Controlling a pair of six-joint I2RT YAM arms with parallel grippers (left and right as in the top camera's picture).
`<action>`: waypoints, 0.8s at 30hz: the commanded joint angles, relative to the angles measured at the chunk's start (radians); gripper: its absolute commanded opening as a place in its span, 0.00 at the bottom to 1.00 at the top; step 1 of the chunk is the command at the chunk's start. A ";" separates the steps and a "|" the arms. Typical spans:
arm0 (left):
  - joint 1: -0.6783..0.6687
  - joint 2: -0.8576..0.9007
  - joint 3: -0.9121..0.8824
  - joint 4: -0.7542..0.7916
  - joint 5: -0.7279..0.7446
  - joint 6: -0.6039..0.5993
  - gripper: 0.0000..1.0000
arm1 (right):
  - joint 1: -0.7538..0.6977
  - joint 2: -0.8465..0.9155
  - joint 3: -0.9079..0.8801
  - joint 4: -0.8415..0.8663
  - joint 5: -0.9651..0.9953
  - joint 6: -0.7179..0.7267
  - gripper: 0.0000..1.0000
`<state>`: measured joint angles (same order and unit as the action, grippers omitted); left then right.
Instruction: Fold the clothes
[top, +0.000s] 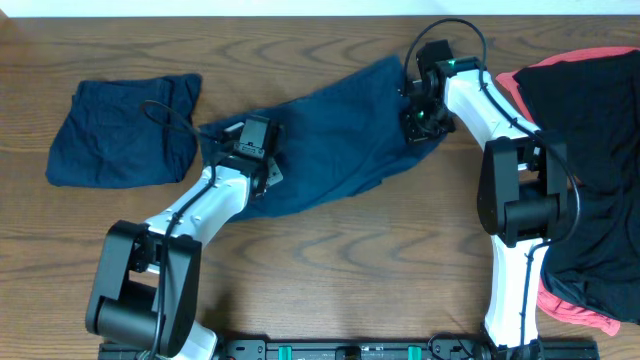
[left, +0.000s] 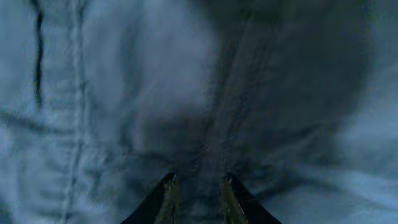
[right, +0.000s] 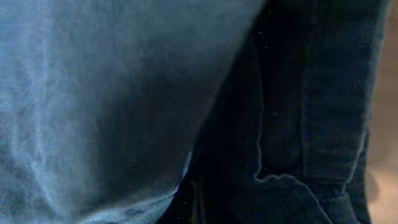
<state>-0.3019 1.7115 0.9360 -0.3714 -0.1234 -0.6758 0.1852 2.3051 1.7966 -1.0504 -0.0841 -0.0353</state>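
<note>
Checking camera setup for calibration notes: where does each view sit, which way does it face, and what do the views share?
Overhead: fixed above the table, looking straight down; shows left arm, right arm, spread shorts, folded pair.
Left wrist: on the left arm, facing close onto the spread shorts; own jaws at bottom edge, narrowly apart.
Right wrist: on the right arm, close against the spread shorts' seamed edge; own jaws hardly discernible in shadow.
Shared: all three show the spread shorts.
</note>
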 joint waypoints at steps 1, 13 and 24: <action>0.005 0.011 0.004 -0.049 0.133 0.002 0.25 | -0.023 0.051 -0.018 -0.072 0.275 0.062 0.01; 0.005 -0.034 0.006 -0.231 0.330 0.101 0.33 | -0.118 0.026 -0.018 -0.303 0.315 0.154 0.01; 0.067 -0.398 0.037 -0.278 0.260 0.212 0.89 | -0.112 -0.303 -0.017 -0.217 0.196 0.147 0.02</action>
<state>-0.2756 1.3693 0.9562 -0.6254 0.1860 -0.4946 0.0704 2.1490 1.7718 -1.2816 0.1806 0.0994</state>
